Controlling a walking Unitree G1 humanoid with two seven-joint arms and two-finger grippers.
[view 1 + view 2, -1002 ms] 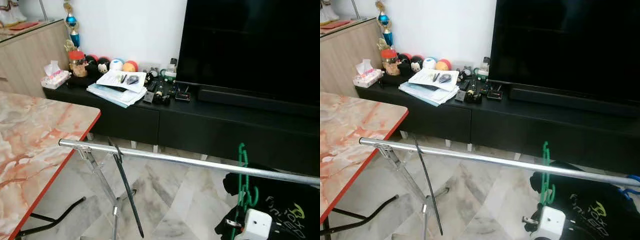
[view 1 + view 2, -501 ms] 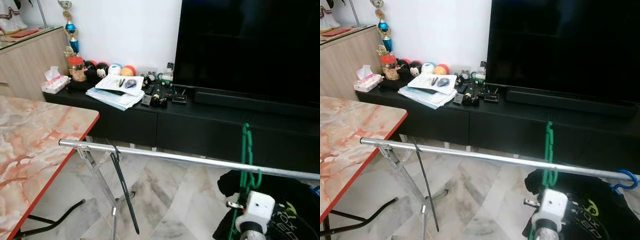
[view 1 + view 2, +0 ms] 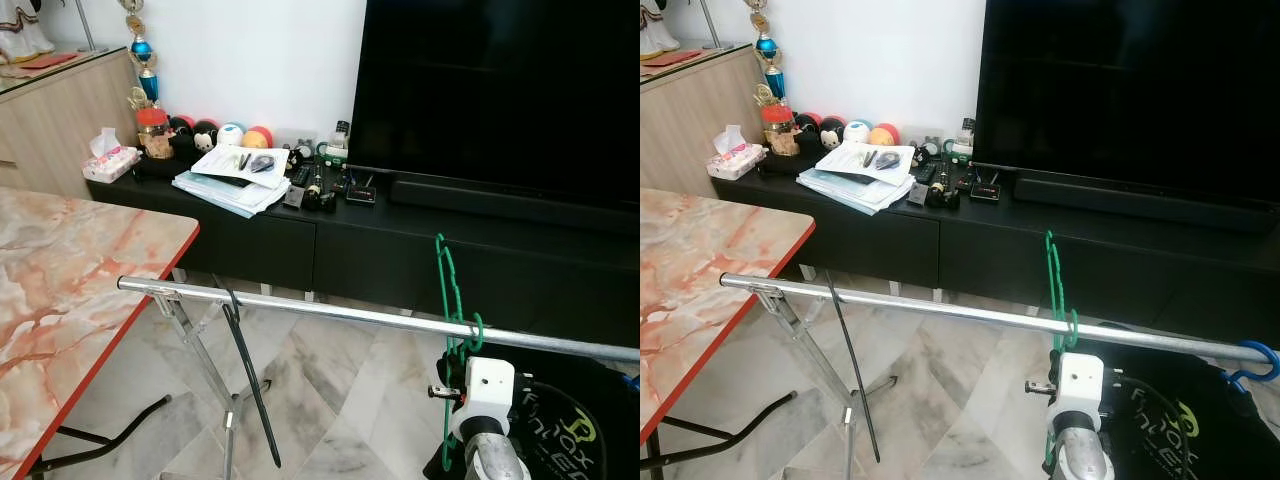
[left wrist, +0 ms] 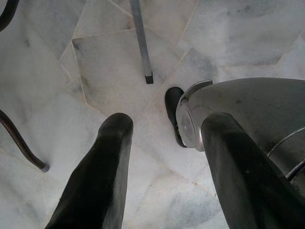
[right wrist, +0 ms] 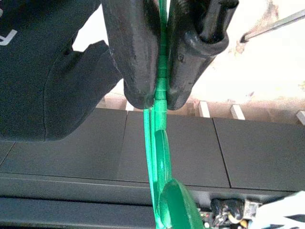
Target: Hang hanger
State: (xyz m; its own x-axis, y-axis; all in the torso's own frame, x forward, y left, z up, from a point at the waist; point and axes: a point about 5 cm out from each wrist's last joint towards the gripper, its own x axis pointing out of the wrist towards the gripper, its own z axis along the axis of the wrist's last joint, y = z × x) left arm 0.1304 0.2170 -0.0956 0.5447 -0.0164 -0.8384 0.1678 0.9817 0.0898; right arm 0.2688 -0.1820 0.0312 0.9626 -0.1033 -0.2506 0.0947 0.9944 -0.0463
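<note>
The right gripper (image 5: 159,93) is pinching the green hanger (image 3: 446,290) between its two black fingers (image 5: 131,52), just below the chrome rack rail (image 3: 330,314), and the hanger is rising from the grip with its hook curling at the rail. The left gripper (image 4: 164,157) is hanging over the marble floor (image 4: 95,71), fingers apart and holding nothing.

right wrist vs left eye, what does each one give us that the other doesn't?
Right wrist view: the right gripper with its fingers pinched shut on the green hanger. Left eye view: the hanger's hook at the silver rail, plus the marble table and the TV. Both share the green hanger, the dark shirt and the black TV cabinet.
</note>
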